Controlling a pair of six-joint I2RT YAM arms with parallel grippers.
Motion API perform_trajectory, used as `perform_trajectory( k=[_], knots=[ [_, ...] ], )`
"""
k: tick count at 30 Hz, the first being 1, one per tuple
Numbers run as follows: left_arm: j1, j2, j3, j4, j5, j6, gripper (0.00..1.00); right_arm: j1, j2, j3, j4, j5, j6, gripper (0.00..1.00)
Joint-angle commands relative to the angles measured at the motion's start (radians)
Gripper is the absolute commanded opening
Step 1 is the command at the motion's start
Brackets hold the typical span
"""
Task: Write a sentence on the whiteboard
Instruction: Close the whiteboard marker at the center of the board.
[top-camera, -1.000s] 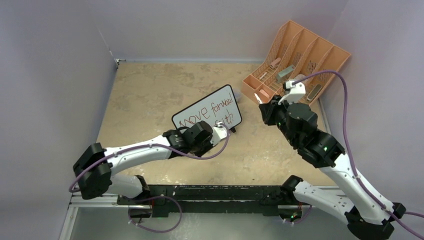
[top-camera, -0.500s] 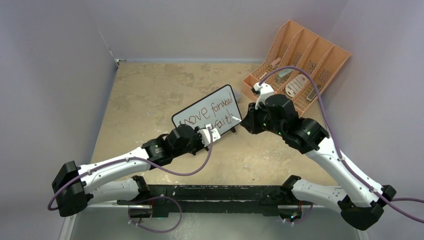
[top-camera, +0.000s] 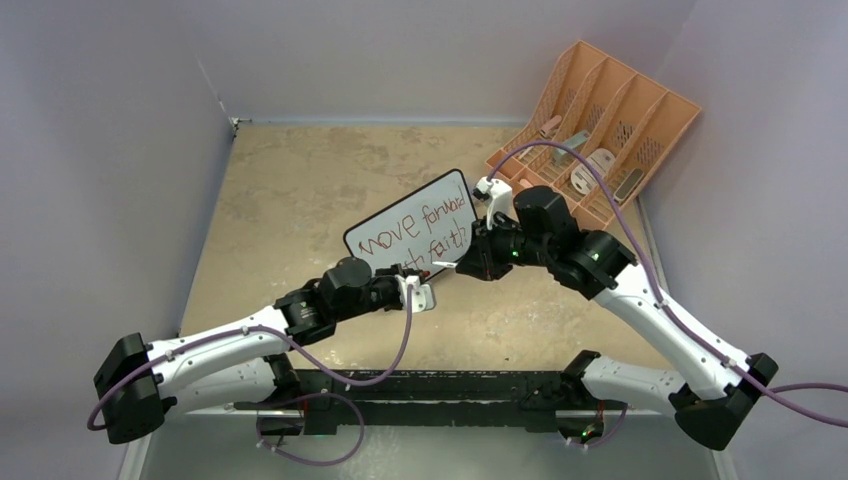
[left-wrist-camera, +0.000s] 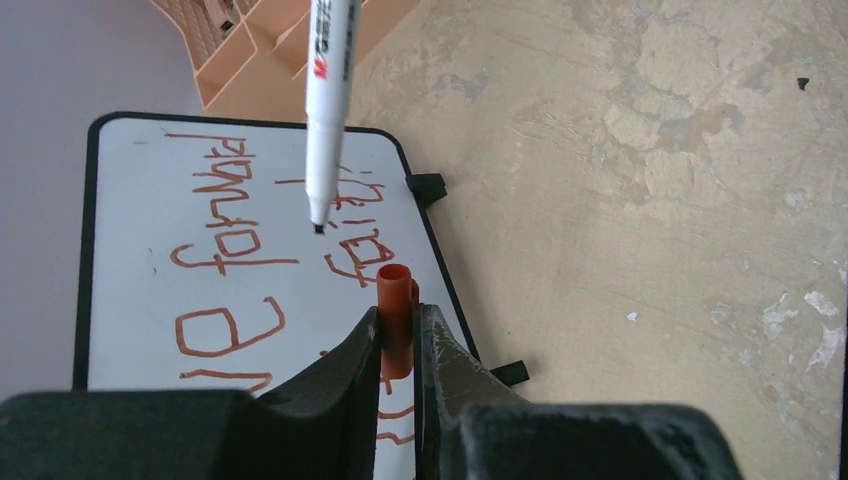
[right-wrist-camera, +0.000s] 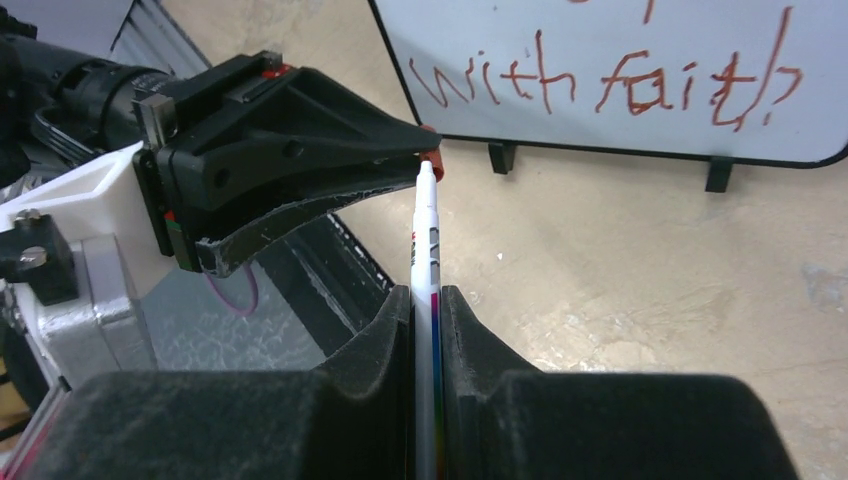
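Note:
The whiteboard (top-camera: 410, 225) stands tilted at mid-table with "move forward with faith" written on it in red-brown (left-wrist-camera: 200, 220) (right-wrist-camera: 600, 60). My right gripper (top-camera: 468, 262) (right-wrist-camera: 427, 295) is shut on a white marker (right-wrist-camera: 428, 240), whose bare tip points at my left gripper. My left gripper (top-camera: 425, 280) (left-wrist-camera: 397, 320) is shut on the marker's orange-red cap (left-wrist-camera: 395, 315), open end up, just in front of the board's lower edge. In the left wrist view the marker (left-wrist-camera: 328, 100) hangs tip-down a short way above and left of the cap. From the right wrist the tip sits right beside the cap (right-wrist-camera: 434, 160).
A peach slotted organizer (top-camera: 600, 110) with several small items lies at the back right, its corner showing in the left wrist view (left-wrist-camera: 260, 40). Purple walls close in the left, back and right sides. A black rail (top-camera: 420, 385) runs along the near edge.
My right arm swung left from the organizer to the front of the whiteboard, bringing the marker tip to the left gripper. My left arm stretched out, its gripper ending higher.

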Motion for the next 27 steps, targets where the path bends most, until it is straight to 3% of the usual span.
perform_trajectory(
  k=[1,27],
  knots=[
    [0.003,0.004,0.045,0.054,0.044,0.086,0.00,-0.003,0.015,-0.005,0.036,-0.097,-0.052,0.00],
    [0.002,0.025,0.081,0.023,0.005,0.071,0.00,-0.005,0.035,-0.045,0.040,-0.049,-0.048,0.00]
  ],
)
